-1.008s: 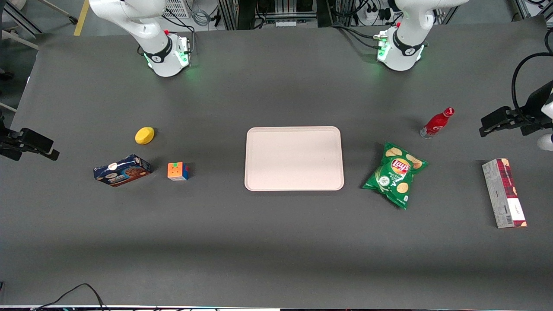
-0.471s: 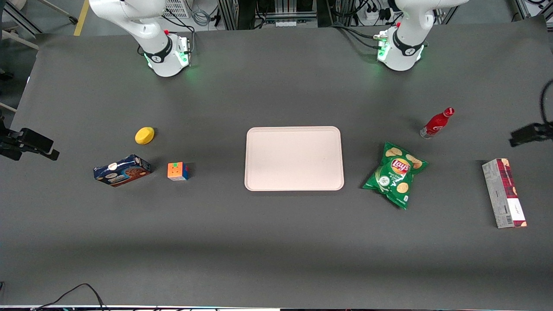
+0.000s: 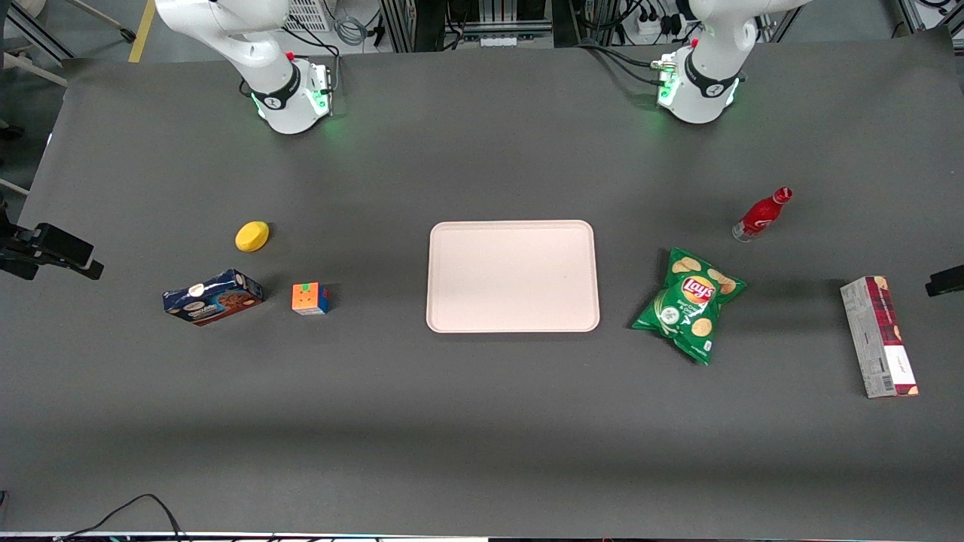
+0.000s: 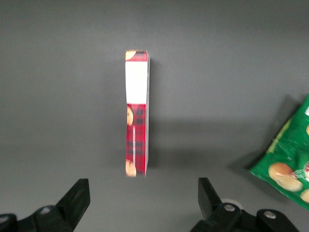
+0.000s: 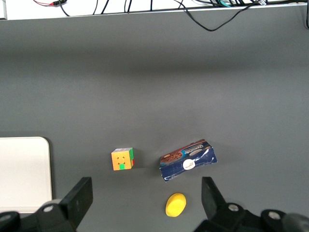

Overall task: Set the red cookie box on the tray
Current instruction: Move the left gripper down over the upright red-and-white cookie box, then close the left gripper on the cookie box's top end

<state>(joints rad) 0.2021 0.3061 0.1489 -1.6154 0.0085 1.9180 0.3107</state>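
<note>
1. Red cookie box [image 3: 879,336] stands on its long narrow edge on the tabletop [image 3: 482,421] near the working arm's end, its white-grey printed side showing in the front view and its plaid face along one long edge.
2. In the left wrist view the same box [image 4: 137,113] shows its red plaid face with cookie pictures and a white patch.
3. The jaws [image 4: 144,205] hang above the tabletop, spread wide and holding nothing, with the box standing between the lines of the two fingers [image 4: 73,200] and not touched by them.
4. The tray [image 3: 513,275] sits bare at the middle of the tabletop, well apart from the box.
5. A green chip bag [image 3: 690,303] lies between tray and box, with a red bottle [image 3: 761,214] farther from the front camera.
6. Toward the parked arm's end sit a colour cube [image 3: 309,298], a blue cookie box [image 3: 213,296] and a yellow lemon-shaped thing [image 3: 252,235].
</note>
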